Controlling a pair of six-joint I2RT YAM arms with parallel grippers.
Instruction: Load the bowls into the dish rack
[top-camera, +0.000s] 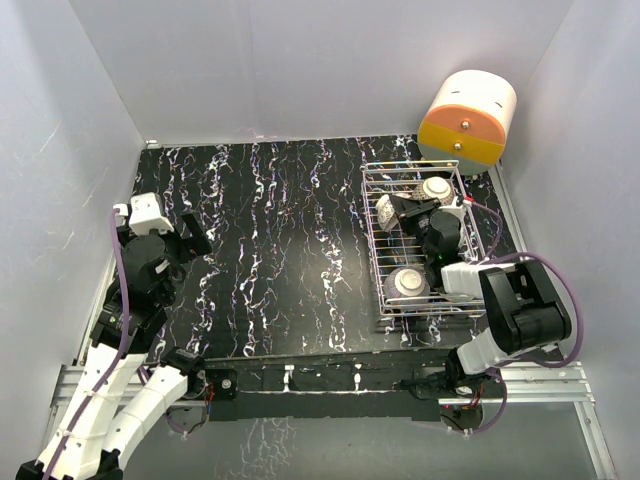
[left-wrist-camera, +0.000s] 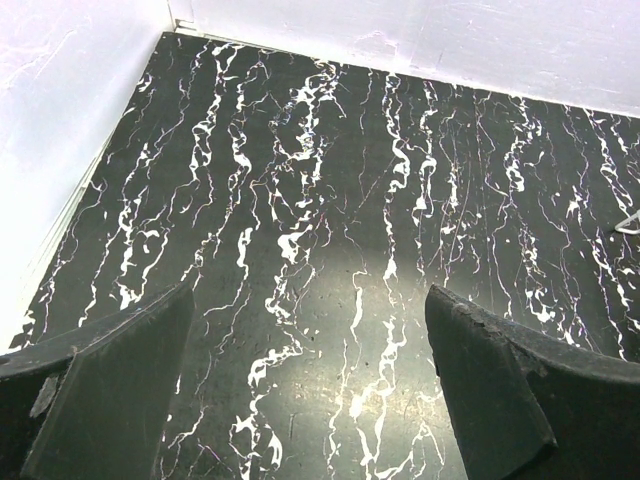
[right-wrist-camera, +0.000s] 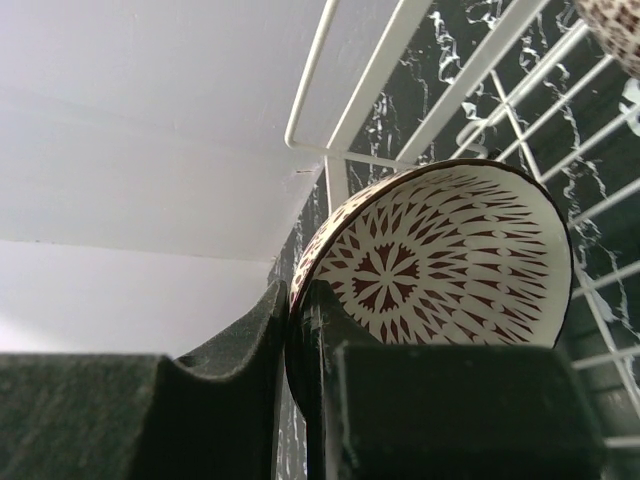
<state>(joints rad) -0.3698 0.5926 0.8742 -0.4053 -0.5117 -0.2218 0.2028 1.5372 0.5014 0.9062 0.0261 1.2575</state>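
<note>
The dish rack (top-camera: 375, 232) is a silver wire basket at the right of the table. Two bowls lie in it with their pale undersides up, one at the far end (top-camera: 436, 188) and one at the near end (top-camera: 408, 284). My right gripper (top-camera: 404, 208) reaches into the rack and is shut on the rim of a third bowl (top-camera: 386, 211). In the right wrist view the gripper (right-wrist-camera: 295, 295) pinches this bowl (right-wrist-camera: 450, 250), which has a white lattice and dark red inside and stands on edge among the rack wires (right-wrist-camera: 445, 95). My left gripper (top-camera: 190, 236) is open and empty over the table at the left (left-wrist-camera: 310, 300).
An orange-and-cream cylinder (top-camera: 468, 118) stands behind the rack at the back right. White walls close in the black marbled table (top-camera: 280, 250) on the left, back and right. The left wrist view shows only bare tabletop (left-wrist-camera: 330, 180) and the wall corner.
</note>
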